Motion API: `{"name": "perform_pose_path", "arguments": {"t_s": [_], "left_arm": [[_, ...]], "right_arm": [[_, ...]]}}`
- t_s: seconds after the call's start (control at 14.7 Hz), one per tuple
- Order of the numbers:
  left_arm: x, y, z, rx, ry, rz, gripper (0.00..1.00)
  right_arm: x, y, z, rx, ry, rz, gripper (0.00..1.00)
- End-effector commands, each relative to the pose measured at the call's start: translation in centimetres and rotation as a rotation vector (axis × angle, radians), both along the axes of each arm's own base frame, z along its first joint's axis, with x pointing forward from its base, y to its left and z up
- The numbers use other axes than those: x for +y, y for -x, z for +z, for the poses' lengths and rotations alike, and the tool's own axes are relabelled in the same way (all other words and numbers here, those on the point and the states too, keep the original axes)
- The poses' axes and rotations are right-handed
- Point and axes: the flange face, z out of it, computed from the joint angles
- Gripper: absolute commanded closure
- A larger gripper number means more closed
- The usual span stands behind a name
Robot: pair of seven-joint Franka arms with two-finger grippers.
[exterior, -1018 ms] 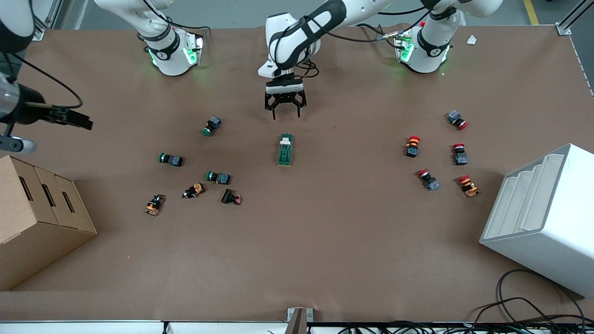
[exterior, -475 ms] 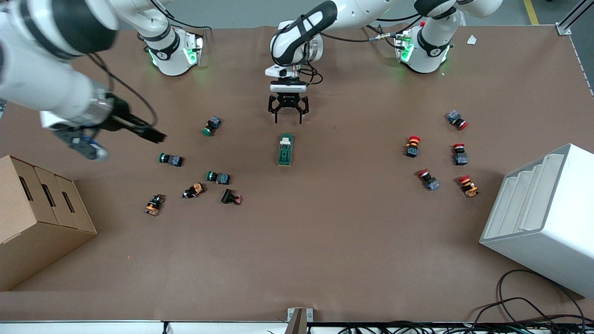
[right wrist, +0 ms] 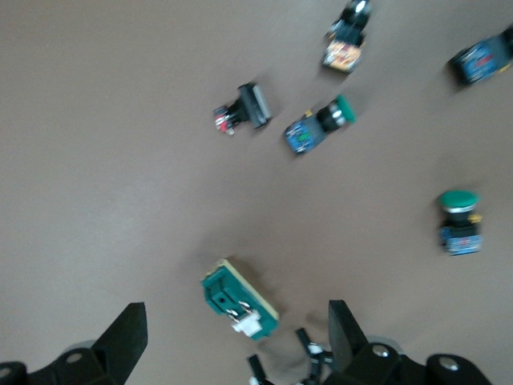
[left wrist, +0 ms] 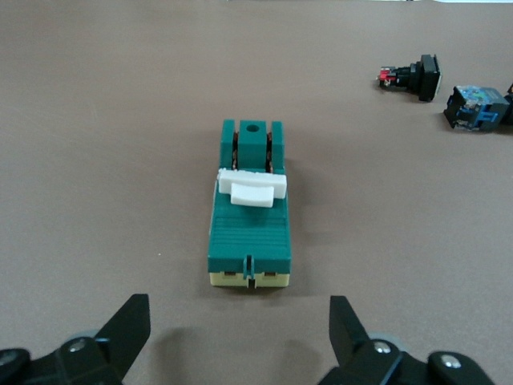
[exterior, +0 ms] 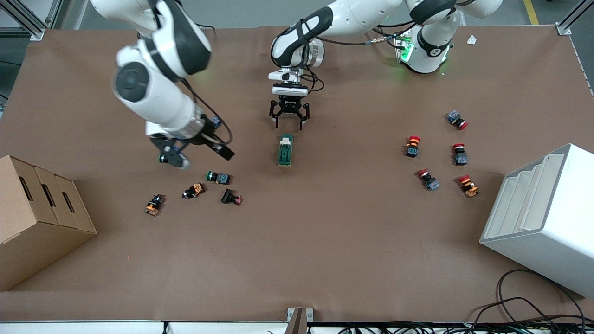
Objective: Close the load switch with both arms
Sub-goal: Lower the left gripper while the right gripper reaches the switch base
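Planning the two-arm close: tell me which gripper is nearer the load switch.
Left. The left gripper hangs open just by the load switch; the right gripper, also open, is off toward the right arm's end.

One load switch (exterior: 285, 150), eleven push buttons (exterior: 218, 177), two arms (exterior: 153, 88).

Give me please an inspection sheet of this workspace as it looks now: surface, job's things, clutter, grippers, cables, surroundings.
Surface: brown table, flat.
Job's things: load switch lies mid-table, untouched; white lever across its green body.
Clutter: green-capped push buttons toward the right arm's end; red-capped push buttons toward the left arm's end.
Grippers: left gripper open, over the table beside the load switch; right gripper open, over the green-capped buttons.
Cables: black cables at the table edge nearest the front camera.
Surroundings: cardboard box; white bin.
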Motion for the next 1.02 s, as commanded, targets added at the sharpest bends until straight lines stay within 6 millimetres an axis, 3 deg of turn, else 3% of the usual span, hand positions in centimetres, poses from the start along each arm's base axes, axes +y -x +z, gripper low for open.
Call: {"name": "perform_pose_path", "arguments": {"t_s": [0.0,0.2,0.41,0.95], "left_arm": [[0.1,-0.7,-0.5,-0.055,0.0,-0.015,0.01],[0.2,-0.5,-1.4,-0.067,-0.011,-0.027,0.01],[0.6,-0.4,-2.6,-0.087,-0.04,-0.04,0.01],[1.0,0.5,-4.1,-0.09,-0.072,-0.061,0.01]], "right_arm": [[4.4,1.9,-3.8,-0.01,-0.014,-0.06,0.0],[7.2,4.5,-7.8,-0.062,-0.029,-0.087,0.0],[9.3,5.5,-11.1,-0.09,-0.034,-0.09,0.0],[10.4,10.2,-16.8,-0.184,-0.073,-0.08,0.0]]}}
